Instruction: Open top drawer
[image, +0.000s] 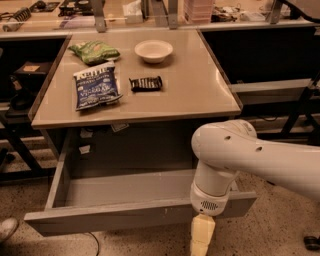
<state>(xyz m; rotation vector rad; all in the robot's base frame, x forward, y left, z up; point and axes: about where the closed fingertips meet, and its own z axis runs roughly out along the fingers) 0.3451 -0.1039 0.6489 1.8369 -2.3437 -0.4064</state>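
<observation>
The top drawer (125, 212) stands pulled well out from under the beige table (200, 95). Its flat grey front runs along the bottom of the view, and its grey box interior looks empty. My white arm comes in from the right, with its wrist (210, 200) over the right end of the drawer front. My gripper (201, 239) hangs just in front of the drawer front, at the bottom edge of the view. Only one pale yellow finger shows, and the rest is cut off below.
On the table lie a blue chip bag (96, 89), a green bag (94, 51), a white bowl (153, 50) and a dark snack bar (146, 83). Dark shelving flanks the table. A shoe (7, 229) shows at the lower left on the speckled floor.
</observation>
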